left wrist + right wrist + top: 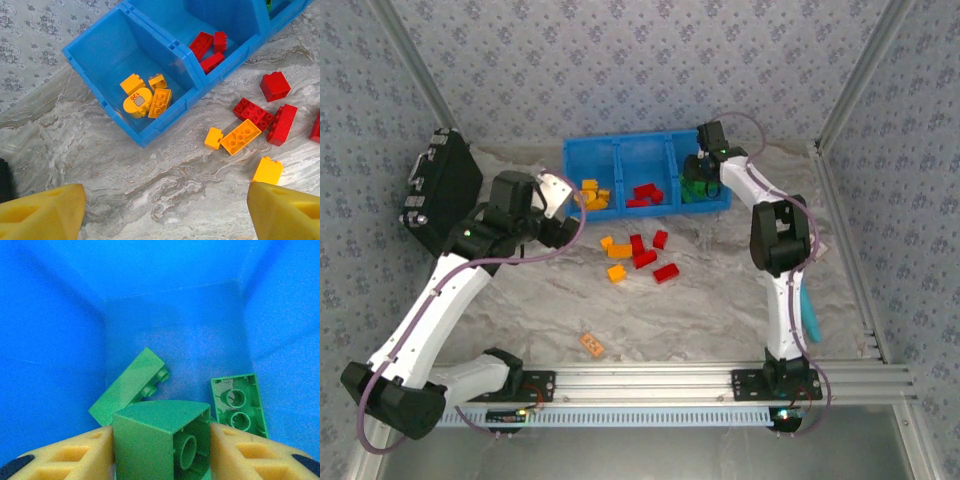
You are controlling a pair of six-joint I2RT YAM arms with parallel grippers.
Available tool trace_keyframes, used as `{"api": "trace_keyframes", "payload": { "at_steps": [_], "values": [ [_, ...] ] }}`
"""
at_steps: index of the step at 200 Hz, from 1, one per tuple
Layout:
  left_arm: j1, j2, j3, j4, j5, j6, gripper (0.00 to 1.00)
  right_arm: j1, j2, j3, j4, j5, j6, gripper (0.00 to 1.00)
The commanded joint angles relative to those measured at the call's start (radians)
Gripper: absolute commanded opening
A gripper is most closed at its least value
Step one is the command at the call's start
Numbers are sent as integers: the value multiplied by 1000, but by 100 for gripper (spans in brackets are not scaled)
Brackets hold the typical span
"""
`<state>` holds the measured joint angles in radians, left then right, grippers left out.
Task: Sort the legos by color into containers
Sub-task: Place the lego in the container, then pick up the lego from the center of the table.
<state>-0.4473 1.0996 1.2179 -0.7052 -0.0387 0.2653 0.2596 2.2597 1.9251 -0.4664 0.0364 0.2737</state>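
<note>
The containers are three compartments of a blue bin (645, 147). Yellow legos (145, 97) lie in the left one, red legos (210, 47) in the middle one, and green legos (131, 385) in the right one. My right gripper (161, 450) reaches down into the right compartment (50, 340), shut on a green lego (150, 440) with a curved top. Loose red legos (275, 86) and orange-yellow legos (241, 136) lie on the table in front of the bin. My left gripper (165, 197) hangs open over bare table, near the left compartment, with nothing between its fingers.
A black hard case (445, 185) stands at the back left, close behind my left arm. A flat orange tag (591, 343) lies near the front of the table. A teal object (812, 315) rests beside the right arm. Metal rails edge the table.
</note>
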Motion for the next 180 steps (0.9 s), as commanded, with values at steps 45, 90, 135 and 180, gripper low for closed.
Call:
{"api": "trace_keyframes", "payload": {
  "at_steps": [45, 90, 135, 180],
  "values": [
    [-8, -4, -12, 10, 16, 9, 84, 4, -193, -90, -34, -17, -32, 57],
    [-10, 5, -6, 13, 27, 5, 84, 50, -361, -237, -75, -26, -43, 57],
    [-13, 19, -5, 7, 31, -1, 84, 177, -550, -514, -89, 47, 157, 66],
    [-13, 14, -5, 11, 54, -14, 84, 300, -716, -821, 14, 69, 675, 68]
  ]
}}
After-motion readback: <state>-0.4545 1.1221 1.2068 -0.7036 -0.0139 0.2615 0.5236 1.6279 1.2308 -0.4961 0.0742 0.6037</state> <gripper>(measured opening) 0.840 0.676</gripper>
